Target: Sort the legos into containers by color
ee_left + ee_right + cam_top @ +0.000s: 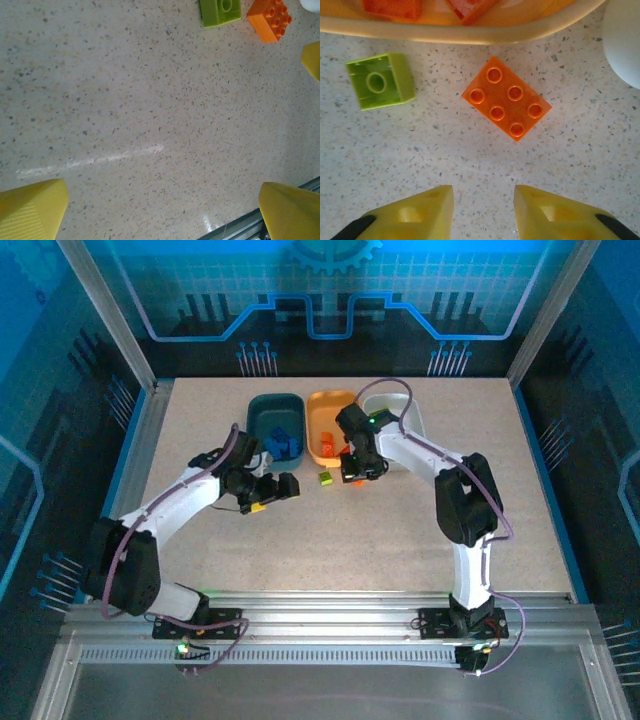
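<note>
A six-stud orange lego (506, 102) lies flat on the speckled table just in front of the orange container (470, 35). A lime green lego (382, 80) lies to its left, hollow side up. My right gripper (484, 200) hovers just short of the orange lego, jaws a little apart with only table between them. Both legos also sit at the top of the left wrist view, green (220, 11) and orange (270, 19). My left gripper (162, 210) stands wide open over bare table, left of the green lego (325, 478). Blue legos (285, 443) lie in the teal container (250, 410).
The white container (415, 420) stands right of the orange container (320, 400), its rounded corner (625, 40) close to the orange lego. Orange legos (392, 7) lie inside the orange container. A metal rail (240, 227) runs past the left gripper.
</note>
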Available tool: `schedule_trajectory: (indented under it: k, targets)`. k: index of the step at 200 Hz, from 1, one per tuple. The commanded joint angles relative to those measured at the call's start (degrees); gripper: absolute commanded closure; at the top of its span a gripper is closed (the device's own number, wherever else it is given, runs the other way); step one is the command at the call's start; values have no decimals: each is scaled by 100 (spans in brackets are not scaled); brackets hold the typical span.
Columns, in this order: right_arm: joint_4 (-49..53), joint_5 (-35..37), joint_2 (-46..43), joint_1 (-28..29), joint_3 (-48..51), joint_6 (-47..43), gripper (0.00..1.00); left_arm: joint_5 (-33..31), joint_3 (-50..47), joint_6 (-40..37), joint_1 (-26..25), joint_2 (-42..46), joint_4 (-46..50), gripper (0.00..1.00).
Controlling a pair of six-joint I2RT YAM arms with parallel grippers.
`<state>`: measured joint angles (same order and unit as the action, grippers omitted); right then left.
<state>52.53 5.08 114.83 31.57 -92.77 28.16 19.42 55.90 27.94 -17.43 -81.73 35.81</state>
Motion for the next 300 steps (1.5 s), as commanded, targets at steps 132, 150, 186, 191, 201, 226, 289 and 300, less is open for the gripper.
schedule_trajectory:
  k: [132,150,186,191,201,226,289,300]
  targets:
    - [-320,418,796,-168,-285,-500,72,192,-461,-235,381,565,453,1]
    - [-366,412,787,-169,-183,-486,73,198,-455,-225,381,519,422,1]
    - [-393,165,700,-102,2,-480,74,229,-466,-235,381,457,359,1]
    - [-381,105,649,-57,40,-466,74,229,-474,-245,381,450,362,1]
    - [-343,-41,498,69,118,-436,74,229,-488,-251,389,447,343,1]
    - [-402,-683,-70,554,558,-187,74,246,-586,-258,425,482,274,1]
    - [-134,76,-380,684,720,-268,45,394,-737,-348,540,454,172,1]
    - [-6,223,-220,676,562,-385,42,397,-721,-358,552,465,174,1]
